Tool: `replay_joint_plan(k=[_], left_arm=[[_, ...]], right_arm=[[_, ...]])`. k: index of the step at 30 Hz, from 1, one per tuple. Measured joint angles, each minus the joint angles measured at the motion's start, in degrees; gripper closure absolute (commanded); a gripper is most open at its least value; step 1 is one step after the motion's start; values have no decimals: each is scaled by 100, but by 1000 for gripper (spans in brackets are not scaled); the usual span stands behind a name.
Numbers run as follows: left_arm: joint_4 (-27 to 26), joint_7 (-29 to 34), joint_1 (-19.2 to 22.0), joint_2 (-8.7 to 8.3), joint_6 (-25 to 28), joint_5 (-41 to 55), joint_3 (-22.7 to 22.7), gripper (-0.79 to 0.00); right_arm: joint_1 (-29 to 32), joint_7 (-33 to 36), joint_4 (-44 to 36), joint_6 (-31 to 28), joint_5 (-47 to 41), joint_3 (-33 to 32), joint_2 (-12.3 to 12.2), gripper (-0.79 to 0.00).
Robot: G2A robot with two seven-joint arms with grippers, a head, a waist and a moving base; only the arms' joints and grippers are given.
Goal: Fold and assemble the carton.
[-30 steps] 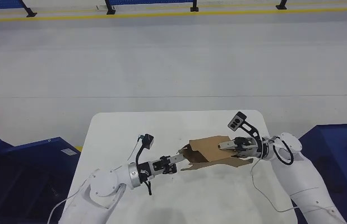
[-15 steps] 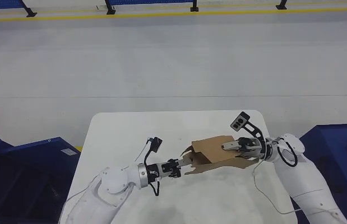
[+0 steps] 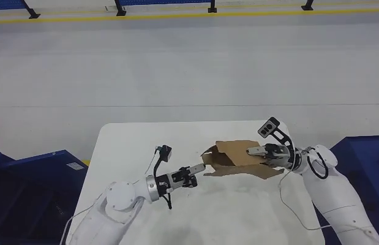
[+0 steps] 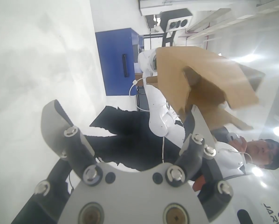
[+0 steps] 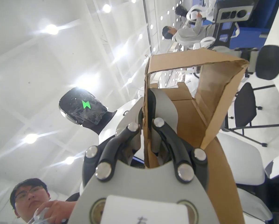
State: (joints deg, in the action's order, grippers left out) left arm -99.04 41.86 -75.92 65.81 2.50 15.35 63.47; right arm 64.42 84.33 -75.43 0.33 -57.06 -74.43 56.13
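Observation:
A brown carton [image 3: 235, 156], partly opened with loose flaps, is held above the right half of the white table [image 3: 134, 144]. My right gripper [image 3: 261, 151] is shut on the carton's right wall; in the right wrist view the cardboard edge [image 5: 146, 108] runs between the two fingers. My left gripper [image 3: 198, 169] stands open just left of the carton's left flap. In the left wrist view the carton [image 4: 200, 78] hangs beyond my left gripper [image 4: 123, 110], and one finger [image 4: 197, 122] lies right against its lower flap.
Blue bins stand beside the table at the left [image 3: 30, 184] and at the right [image 3: 360, 153]. The table's left and front parts are bare white surface.
The right gripper has carried the carton a little to the right and away from me. The left gripper pushed toward the flap, then drew back slightly, staying open.

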Motion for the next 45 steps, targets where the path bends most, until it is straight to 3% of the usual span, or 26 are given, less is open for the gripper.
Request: replay_joint_plan(k=[4,7,11,14,23,25,29,35,39,45], left_arm=[[-216,-541,-351,-64,490,-60,537,-785],[-608,-1067,-732,-86,1184,-84,893,-785],[-1129,-1711,-1280,-100,2569,-1243,1063,-785],[-1191,-2120,-1383,-96,3166,-2160,1093,-785],[-1257,-2014,-1325,-103,3041,-1976,1169,-785],[-1414,-2265,-1376,-96,3179,-2526,1186,-785],[-1780,-3077,-1589,-53,3377,-4670,988,-785],[-1957,-3991,-1703,2,3289,-7278,465,-785],[-1850,-4182,-1663,36,3095,-7958,143,-785],[-1653,-3962,-1404,80,2955,-7797,-128,-785]], right_arm=[[-22,-180,120,99,-122,-53,12,0],[-61,-377,191,197,-85,-18,29,0],[-126,-529,197,363,40,116,58,0],[-143,-589,212,497,39,168,70,0],[-56,-857,130,485,154,223,83,0],[-21,-1058,87,459,327,259,85,0],[19,-1235,16,336,676,323,89,0],[19,-1235,-124,114,1032,357,89,0],[50,-1153,-219,-26,1161,351,85,0],[108,-971,-322,-118,1252,354,80,0]])
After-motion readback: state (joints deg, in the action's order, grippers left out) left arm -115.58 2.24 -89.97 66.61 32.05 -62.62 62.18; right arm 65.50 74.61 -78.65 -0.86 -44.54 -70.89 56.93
